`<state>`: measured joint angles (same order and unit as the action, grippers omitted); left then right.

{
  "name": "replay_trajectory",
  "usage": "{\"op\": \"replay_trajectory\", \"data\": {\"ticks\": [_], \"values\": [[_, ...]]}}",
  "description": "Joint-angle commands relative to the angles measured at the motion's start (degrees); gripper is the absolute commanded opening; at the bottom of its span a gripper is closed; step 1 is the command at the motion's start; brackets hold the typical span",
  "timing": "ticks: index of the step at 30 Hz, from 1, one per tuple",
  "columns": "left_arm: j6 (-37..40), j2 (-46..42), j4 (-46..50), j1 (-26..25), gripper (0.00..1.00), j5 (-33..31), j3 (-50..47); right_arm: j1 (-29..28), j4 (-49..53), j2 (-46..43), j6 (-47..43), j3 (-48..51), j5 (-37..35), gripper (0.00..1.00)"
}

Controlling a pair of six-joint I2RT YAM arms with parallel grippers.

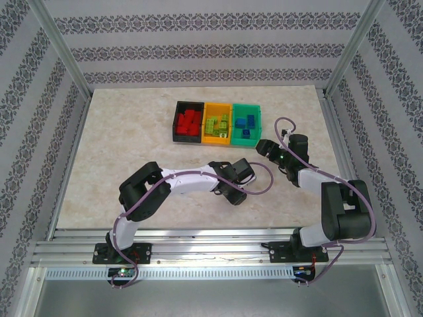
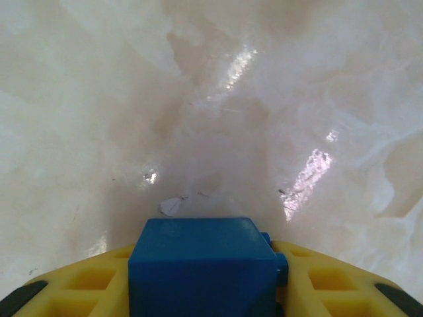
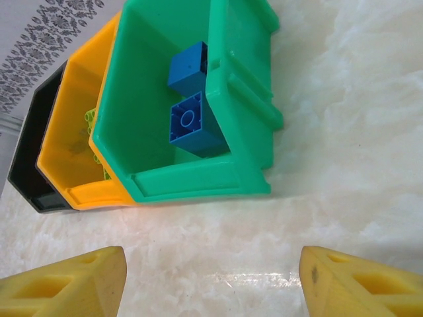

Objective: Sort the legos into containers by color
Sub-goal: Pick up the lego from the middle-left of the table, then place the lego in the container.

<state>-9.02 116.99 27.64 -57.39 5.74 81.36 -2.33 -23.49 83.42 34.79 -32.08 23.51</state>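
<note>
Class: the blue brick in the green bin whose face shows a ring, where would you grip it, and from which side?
Pinch the ringed blue brick across two flat opposite sides, coming down through the open top of the green bin; its walls likely block sideways approach.

Blue lego — bottom cut off at the edge.

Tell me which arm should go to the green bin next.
Left. The left gripper has a blue brick between its fingers; the right gripper hangs open and empty by the green bin.
</note>
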Motion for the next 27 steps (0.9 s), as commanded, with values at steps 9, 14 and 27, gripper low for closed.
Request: {"op": "replay_trajectory", "data": {"ticks": [9, 14, 27], "values": [[-8.1, -1.6, -8.0, 5.4, 0.33, 0.4, 6.7, 1.9, -4.3, 0.7, 2.5, 1.8, 1.6, 0.7], [-13.6, -0.2, -12.5, 11.2, 0.3, 8.1, 9.9, 3.9, -8.3, 2.3, 5.9, 3.1, 4.5, 0.7], [-15.9, 11.2, -4.1, 16.2, 0.33, 8.3, 34.7, 5.1, -22.0, 11.8, 15.3, 4.1, 10.5, 0.7]]}}
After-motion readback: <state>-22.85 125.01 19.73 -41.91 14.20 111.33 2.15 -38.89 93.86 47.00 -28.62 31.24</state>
